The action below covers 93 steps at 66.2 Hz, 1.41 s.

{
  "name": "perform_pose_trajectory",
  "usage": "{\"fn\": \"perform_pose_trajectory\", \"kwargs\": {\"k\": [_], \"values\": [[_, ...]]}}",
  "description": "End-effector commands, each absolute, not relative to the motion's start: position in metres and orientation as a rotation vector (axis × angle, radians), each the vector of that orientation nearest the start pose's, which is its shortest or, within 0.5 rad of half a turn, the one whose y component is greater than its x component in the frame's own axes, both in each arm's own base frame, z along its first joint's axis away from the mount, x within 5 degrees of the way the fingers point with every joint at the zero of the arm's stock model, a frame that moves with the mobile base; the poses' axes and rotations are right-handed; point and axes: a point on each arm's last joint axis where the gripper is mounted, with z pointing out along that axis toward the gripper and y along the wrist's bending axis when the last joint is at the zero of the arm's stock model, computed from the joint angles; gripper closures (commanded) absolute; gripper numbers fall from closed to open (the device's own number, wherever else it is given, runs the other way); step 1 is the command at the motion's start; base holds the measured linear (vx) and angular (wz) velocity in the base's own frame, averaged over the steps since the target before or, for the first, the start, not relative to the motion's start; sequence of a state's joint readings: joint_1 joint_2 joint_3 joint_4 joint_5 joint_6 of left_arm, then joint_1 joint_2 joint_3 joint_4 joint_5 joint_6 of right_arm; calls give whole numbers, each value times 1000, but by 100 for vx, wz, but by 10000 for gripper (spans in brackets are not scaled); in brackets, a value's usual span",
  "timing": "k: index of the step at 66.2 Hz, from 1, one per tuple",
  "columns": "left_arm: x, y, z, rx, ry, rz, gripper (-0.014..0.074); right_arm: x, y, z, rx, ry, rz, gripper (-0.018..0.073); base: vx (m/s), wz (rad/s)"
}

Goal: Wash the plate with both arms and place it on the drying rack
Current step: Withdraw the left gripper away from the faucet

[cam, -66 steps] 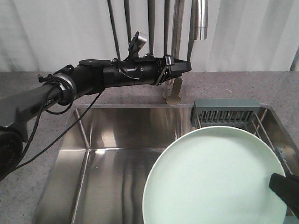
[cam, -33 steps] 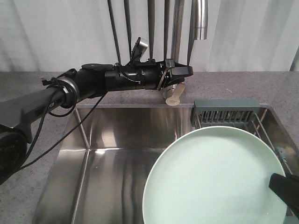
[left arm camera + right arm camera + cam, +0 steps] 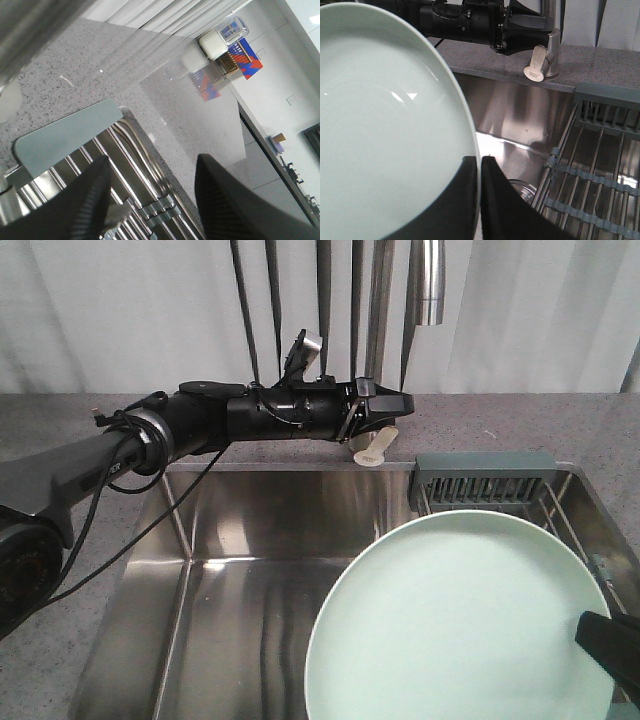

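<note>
Plate (image 3: 460, 625) over steel sink (image 3: 250, 570); grey speckled counter (image 3: 500, 425).

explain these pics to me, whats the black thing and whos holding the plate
This is a two-armed robot working at a kitchen sink. The wide picture looks out from the robot's front. The other two come from cameras on its wrists.

The long black thing is the left arm. The left gripper is open and empty, up by the tap lever behind the steel sink. The right gripper is pinched shut on the rim of the pale green plate, holding it over the sink.

The wire drying rack sits in the sink's right side. The counter around it is grey speckled stone.
</note>
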State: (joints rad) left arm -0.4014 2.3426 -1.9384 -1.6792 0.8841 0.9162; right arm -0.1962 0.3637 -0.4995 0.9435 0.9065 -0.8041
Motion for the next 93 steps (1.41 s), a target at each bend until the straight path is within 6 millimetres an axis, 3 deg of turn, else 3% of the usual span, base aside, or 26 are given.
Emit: {"fn": "perform_pose_trajectory", "kwargs": {"k": [1, 22, 31, 43, 54, 66, 81, 93], "values": [[449, -266, 279, 345, 1843, -1687, 218, 66, 47, 320, -302, 1826, 511, 561, 0, 0], [461, -228, 293, 321, 1807, -1687, 258, 66, 47, 320, -302, 1826, 511, 561, 0, 0], [466, -201, 298, 278, 1815, -1749, 367, 66, 47, 320, -302, 1826, 511, 561, 0, 0], [467, -162, 304, 301, 1808, -1866, 597, 66, 47, 320, -302, 1826, 511, 561, 0, 0], [462, -129, 326, 283, 1887, -1783, 603, 66, 47, 320, -302, 1826, 511, 561, 0, 0], [438, -106, 367, 377, 1977, -1561, 603, 66, 47, 320, -302, 1826, 511, 561, 0, 0], [382, -92, 429, 529, 2092, -1140, 603, 66, 47, 320, -302, 1826, 511, 561, 0, 0], [333, -85, 477, 572, 2032, -991, 603, 66, 47, 320, -302, 1826, 511, 561, 0, 0]]}}
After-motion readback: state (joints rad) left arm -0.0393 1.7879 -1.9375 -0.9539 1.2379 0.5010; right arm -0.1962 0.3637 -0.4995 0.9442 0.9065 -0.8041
